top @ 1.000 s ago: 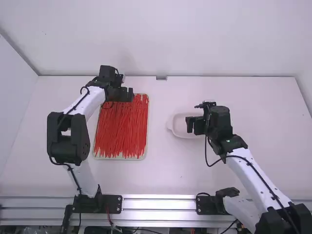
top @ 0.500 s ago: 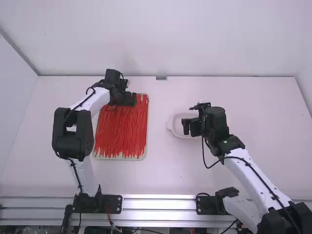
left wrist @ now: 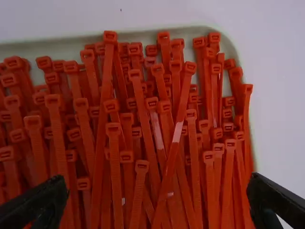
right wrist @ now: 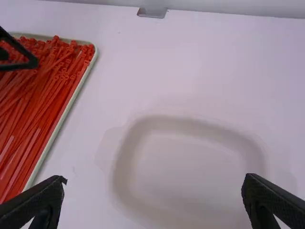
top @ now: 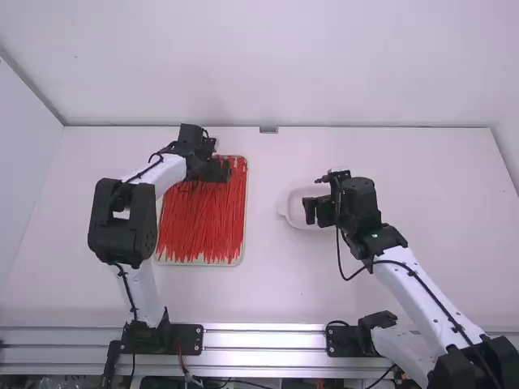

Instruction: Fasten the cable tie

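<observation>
**A:** how far along is the cable tie job reckoned to be here?

**B:** barely begun, by the look of it. No tie has been singled out, nothing has been looped, and no tail has been fed through a head. The orange cable ties (left wrist: pixel 143 143) are all heaped loose in the pale tray (top: pixel 244 212), with the heads bunched at the far end. The tray is set on the left half of the white bench (top: pixel 422 162).

**A:** and the jaws?

**B:** on the left arm (top: pixel 150 174) the jaws are spread wide, with nothing gripped between them. They are held over the head end of the heap, and whether a tie is actually being touched can't be told. On the right arm (top: pixel 405 271) the jaws are spread wide too, also with nothing held. They are poised over the shallow white dish (right wrist: pixel 186 167), which is placed just to the right of the tray, apart from it, and nothing can be seen in it.

**A:** so what's left to be done?

**B:** pretty much all of it, judging from this. One tie has to be pulled clear of the heap, which could be fiddly since they're crossed over each other. Then it has to be bent round, the tail pushed through the head, and the loop drawn tight. The dish is probably meant for the finished tie, but that's only guessed
</observation>
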